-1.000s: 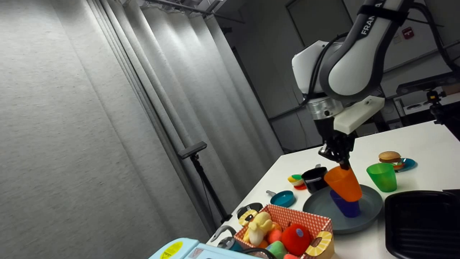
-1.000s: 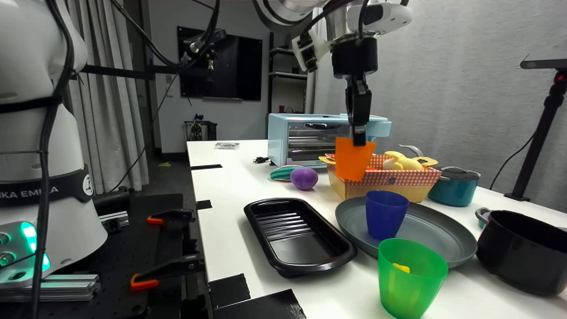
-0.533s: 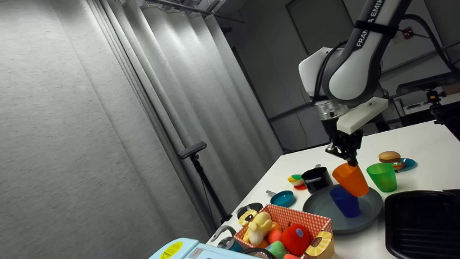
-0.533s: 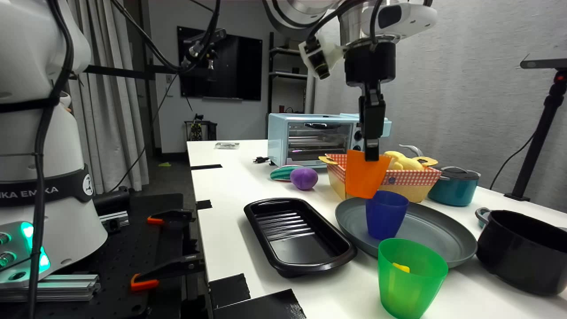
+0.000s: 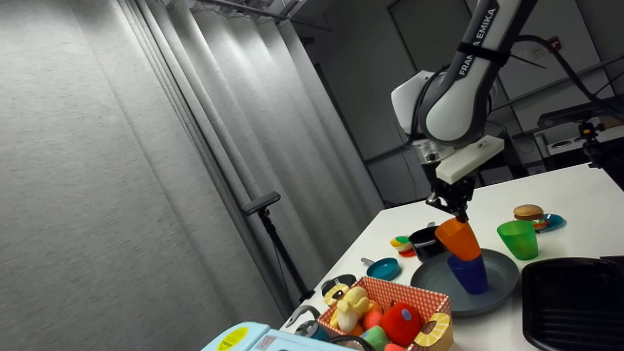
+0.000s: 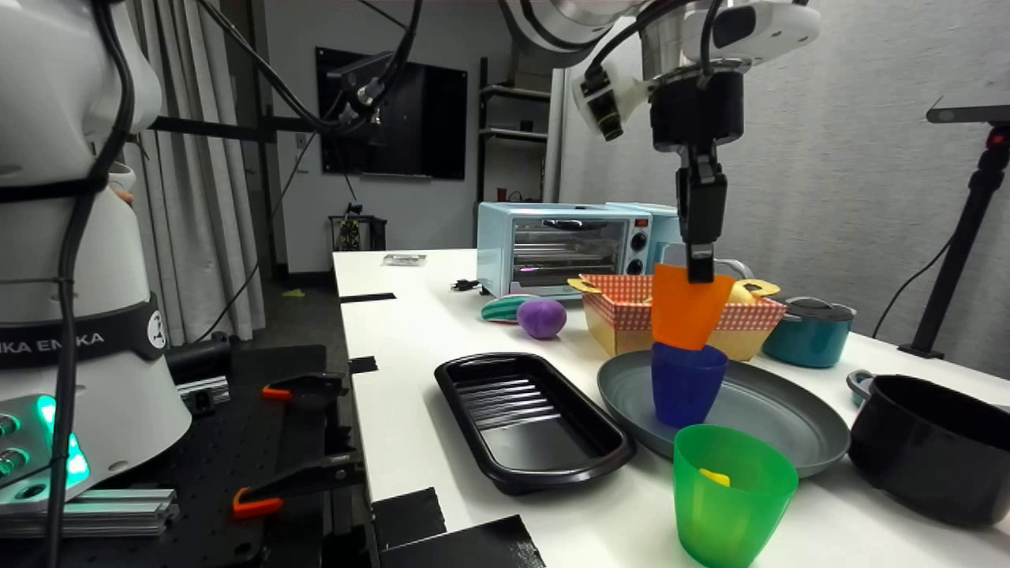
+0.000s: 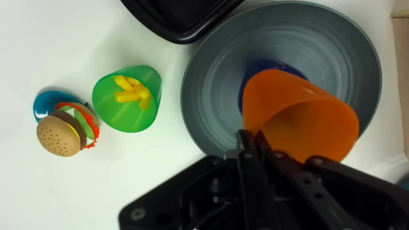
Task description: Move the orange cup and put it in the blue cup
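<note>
The orange cup [image 5: 457, 240] is a tapered tumbler, tilted, with its open end up. My gripper [image 7: 252, 132] is shut on its wall near the rim, one finger inside and one outside. The blue cup [image 6: 686, 390], dark blue, stands on a grey plate [image 6: 773, 406]. In both exterior views the orange cup's base is at the blue cup's mouth; I cannot tell if it is inside. In the wrist view the orange cup [image 7: 278, 88] hides most of the blue cup [image 7: 266, 65].
A green cup [image 6: 734, 497] with yellow pieces stands near the plate. A black tray [image 6: 536, 426], a black pot [image 6: 931, 457] and a checked basket [image 6: 710, 319] of plush toys surround the plate. A toy burger [image 7: 60, 134] lies beyond the green cup.
My gripper has carried the orange cup lower and across, from beside and above the blue cup to over its mouth. The blue cup and the plate have not moved.
</note>
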Robot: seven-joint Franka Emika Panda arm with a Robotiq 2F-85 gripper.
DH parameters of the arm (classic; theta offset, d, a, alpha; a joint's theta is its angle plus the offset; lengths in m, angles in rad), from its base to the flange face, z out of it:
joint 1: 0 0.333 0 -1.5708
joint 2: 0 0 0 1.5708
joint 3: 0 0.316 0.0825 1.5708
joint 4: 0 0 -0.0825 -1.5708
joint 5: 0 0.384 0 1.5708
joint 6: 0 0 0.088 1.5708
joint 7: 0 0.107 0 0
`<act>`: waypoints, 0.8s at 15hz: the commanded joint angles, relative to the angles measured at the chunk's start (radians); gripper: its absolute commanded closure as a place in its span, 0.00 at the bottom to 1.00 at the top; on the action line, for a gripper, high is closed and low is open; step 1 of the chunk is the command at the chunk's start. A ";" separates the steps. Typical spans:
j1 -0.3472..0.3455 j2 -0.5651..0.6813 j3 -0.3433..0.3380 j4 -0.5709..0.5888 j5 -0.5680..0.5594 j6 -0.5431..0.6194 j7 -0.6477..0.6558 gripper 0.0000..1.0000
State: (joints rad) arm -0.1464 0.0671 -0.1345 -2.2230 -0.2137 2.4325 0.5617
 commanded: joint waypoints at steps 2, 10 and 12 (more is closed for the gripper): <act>-0.001 0.063 -0.042 0.066 -0.012 -0.031 0.025 0.99; 0.029 0.138 -0.058 0.110 -0.001 -0.025 0.014 0.99; 0.036 0.147 -0.059 0.121 0.000 -0.027 0.013 0.99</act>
State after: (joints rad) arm -0.1319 0.1893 -0.1815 -2.1463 -0.2137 2.4276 0.5642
